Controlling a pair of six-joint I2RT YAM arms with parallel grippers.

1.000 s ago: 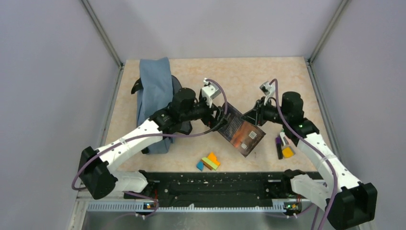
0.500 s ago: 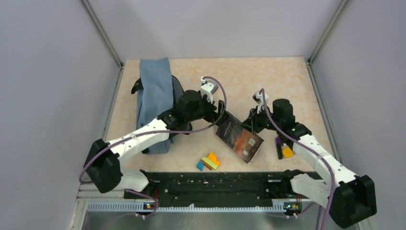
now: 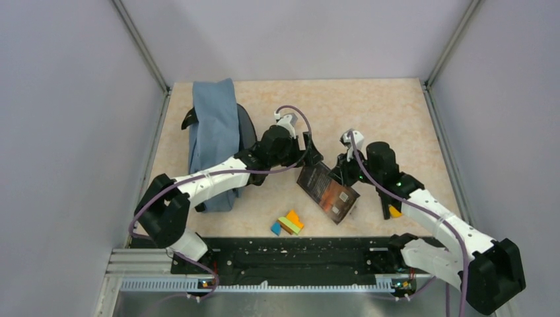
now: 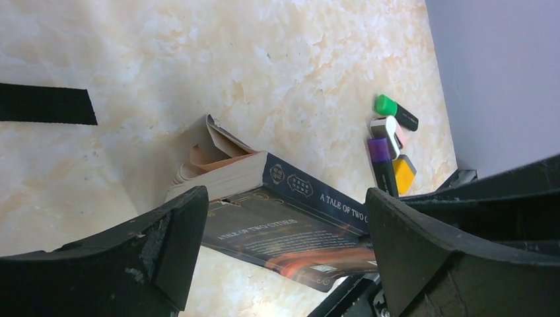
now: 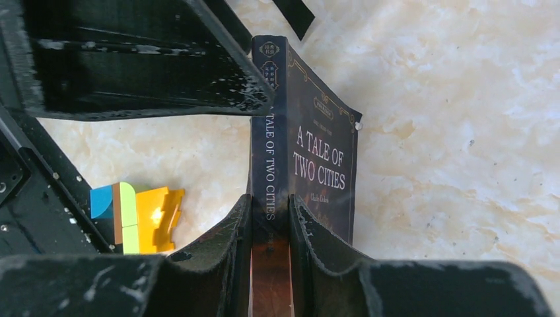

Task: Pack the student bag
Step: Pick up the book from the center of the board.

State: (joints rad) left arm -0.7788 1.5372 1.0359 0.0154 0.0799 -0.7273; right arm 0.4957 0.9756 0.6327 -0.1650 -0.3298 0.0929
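Note:
The student bag (image 3: 214,132), slate-blue with black straps, lies at the table's left. A dark paperback, "A Tale of Two Cities" (image 3: 328,191), hangs tilted over the table's middle. My right gripper (image 5: 270,218) is shut on the book (image 5: 310,152), its fingers pinching both covers beside the spine. In the top view the right gripper (image 3: 341,173) sits at the book's right edge. My left gripper (image 3: 310,152) stands wide open at the book's far end, touching nothing. In the left wrist view the book (image 4: 290,224) shows between and beyond the left gripper (image 4: 284,251), its pages fanned.
Bright coloured blocks (image 3: 287,223) lie near the front rail. Highlighters (image 4: 391,142) in green, purple and yellow lie right of the book, partly under my right arm (image 3: 422,201). A black strap (image 4: 46,104) lies on the tabletop towards the bag. Grey walls close in three sides.
The right gripper has lowered the book. The left arm has reached further right, its open gripper staying at the book's far end.

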